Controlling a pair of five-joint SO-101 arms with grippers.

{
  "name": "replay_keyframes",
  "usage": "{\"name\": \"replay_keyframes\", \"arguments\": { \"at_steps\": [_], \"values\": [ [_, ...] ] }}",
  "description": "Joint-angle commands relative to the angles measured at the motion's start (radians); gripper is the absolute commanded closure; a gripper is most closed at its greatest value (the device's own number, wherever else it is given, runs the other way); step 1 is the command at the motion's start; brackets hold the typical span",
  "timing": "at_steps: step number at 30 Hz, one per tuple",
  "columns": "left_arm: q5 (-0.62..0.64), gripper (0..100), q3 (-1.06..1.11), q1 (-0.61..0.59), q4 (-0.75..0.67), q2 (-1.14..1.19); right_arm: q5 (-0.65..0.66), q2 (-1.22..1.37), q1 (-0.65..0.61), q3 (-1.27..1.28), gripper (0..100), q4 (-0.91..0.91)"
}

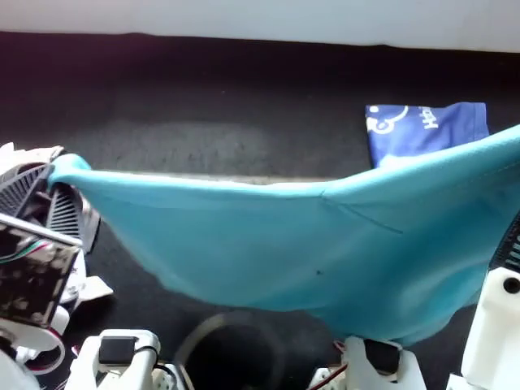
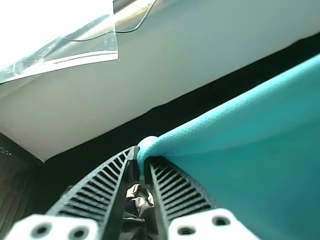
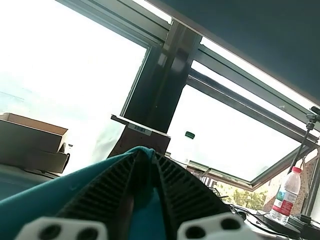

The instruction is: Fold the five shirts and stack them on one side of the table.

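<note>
Above the dark tabletop (image 1: 203, 106), a turquoise shirt (image 1: 284, 244) hangs stretched between the two hands. It sags in the middle into a broad curve whose lowest fold dips close to the arm bases at the near edge. The left hand (image 2: 141, 156) is closed tight on one corner of the cloth. Its ribbed black fingers (image 2: 100, 190) meet at the tips, and a small knob of turquoise fabric bulges out past them. In the high view that corner sits at the left side, lifted off the surface. The right hand (image 3: 148, 156) is likewise clamped on the shirt, with fabric pinched between its fingers and draped below them. In the high view the cloth climbs toward the right edge. Beyond the raised shirt, a folded blue shirt (image 1: 422, 130) with white print lies flat at the far right of the tabletop, its near part hidden by the turquoise cloth. Past the right hand, its wrist view takes in a dark window frame (image 3: 155, 95), stacked cardboard boxes (image 3: 30, 142) and a plastic bottle (image 3: 286, 192).
</note>
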Motion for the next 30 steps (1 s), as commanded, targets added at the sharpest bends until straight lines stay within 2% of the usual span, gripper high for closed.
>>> {"name": "replay_keyframes", "arguments": {
  "at_steps": [1, 8, 12, 18, 24, 27, 30],
  "values": [
    [-0.002, 99, 0.013, -0.048, -0.005, 0.027, 0.005, 0.025, 0.007, 0.027, 99.3, -0.013],
    [-0.002, 99, 0.013, -0.051, -0.005, 0.277, 0.005, 0.151, -0.085, 0.289, 99.3, -0.028],
    [-0.003, 99, 0.012, -0.051, -0.012, 0.479, 0.005, 0.259, -0.128, 0.466, 99.3, -0.101],
    [-0.003, 99, 0.005, -0.048, -0.195, 0.808, 0.006, 0.475, -0.16, 0.685, 99.3, -0.295],
    [-0.011, 99, -0.053, -0.047, -0.476, 1.101, 0.005, 0.76, -0.171, 0.665, 99.3, -0.496],
    [-0.021, 99, -0.199, -0.047, -0.48, 1.227, 0.005, 0.866, -0.171, 0.553, 99.3, -0.499],
    [-0.021, 99, -0.314, -0.047, -0.46, 1.359, 0.005, 0.951, -0.191, 0.481, 99.3, -0.403]
  ]
}}
